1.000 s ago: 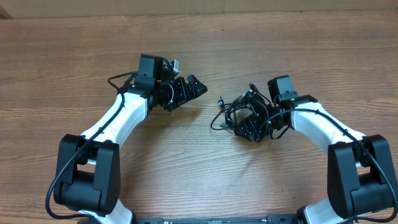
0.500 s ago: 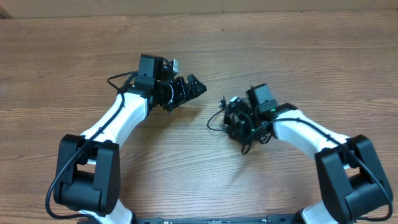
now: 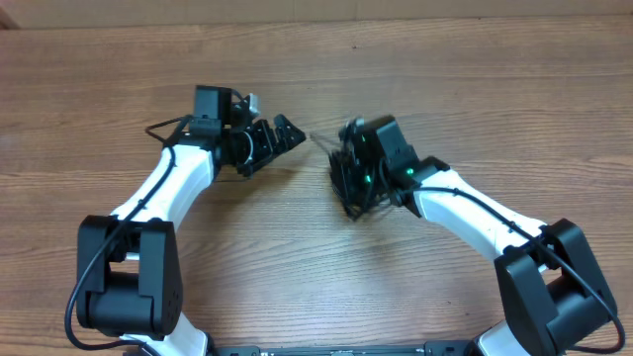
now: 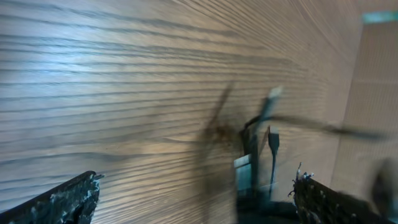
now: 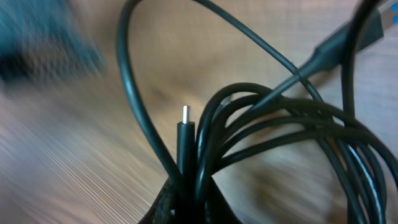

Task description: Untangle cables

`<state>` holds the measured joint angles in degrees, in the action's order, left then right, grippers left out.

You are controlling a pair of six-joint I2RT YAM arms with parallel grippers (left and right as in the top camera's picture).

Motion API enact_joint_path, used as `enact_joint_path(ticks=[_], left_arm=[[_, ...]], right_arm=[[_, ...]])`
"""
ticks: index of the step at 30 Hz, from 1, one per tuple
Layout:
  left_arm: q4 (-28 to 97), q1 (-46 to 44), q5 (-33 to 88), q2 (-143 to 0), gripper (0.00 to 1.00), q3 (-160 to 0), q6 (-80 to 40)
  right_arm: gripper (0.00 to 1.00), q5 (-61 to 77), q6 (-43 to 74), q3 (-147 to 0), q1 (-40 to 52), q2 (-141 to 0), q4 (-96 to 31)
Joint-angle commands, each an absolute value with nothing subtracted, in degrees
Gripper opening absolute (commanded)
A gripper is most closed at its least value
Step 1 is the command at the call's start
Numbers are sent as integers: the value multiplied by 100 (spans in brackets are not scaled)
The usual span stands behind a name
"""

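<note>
Two thin black cables [image 5: 208, 162] are bunched into one tangle and pinched in the right gripper [image 3: 348, 180], whose jaws are closed on the gathered strands near the middle of the wooden table [image 3: 119, 79]. In the right wrist view several loops are seen crossing one another just above the fingers, with a small metal-tipped plug [image 5: 185, 127] standing upright among them and a second, larger connector [image 5: 328, 48] lying off to the upper right. The knot appears to be held by its densest part, presumably so that the free ends and loops are left exposed for the other arm.

The left gripper [image 3: 275, 144] is spread wide and holds nothing. It is aimed across the table toward the bundle, near it but apart from it. In the left wrist view the cables are blurred, though one plug end can be made out between the two parted fingers [image 4: 65, 199]. That pose is judged to be a readiness to take one loose end. Whether the bundle rests on the wood or is lifted slightly cannot be told.
</note>
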<state>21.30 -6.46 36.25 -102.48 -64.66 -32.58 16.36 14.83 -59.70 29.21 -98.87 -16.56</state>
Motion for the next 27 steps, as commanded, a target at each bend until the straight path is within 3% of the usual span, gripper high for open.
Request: enact_joint_path(ticks=[1,4,6,12,18,22,27], left_arm=[[2224,-460,3752,-10224,100,-6536,-3175],[2324,-399,3754,-10221,99,-6536,-3173],[2377,-401,3754,-10221,100,-6536,-3170],[2375,-674,3645,-10221,100,-6536,-2941],[2814,-1258,1909,-10221,95,-6536,-2812],[3376,-1627,582,-10235,94,-6536,-3964],[3398,-1872,226,-10328,91,-6534,-4866]], right_arm=[[23,1900,4018,-6571,2912,-9815,-1514],[80,2025,4007,-6807,2902,-9813,-1551],[100,2010,3756,-6836,2877,-9810,-1638],[100,1052,3417,-6836,2652,-9810,-2392],[100,753,3420,-6836,2244,-9810,-3059],[100,753,3417,-6836,1955,-9810,-3503],[100,751,3398,-6831,1793,-9810,-3785]])
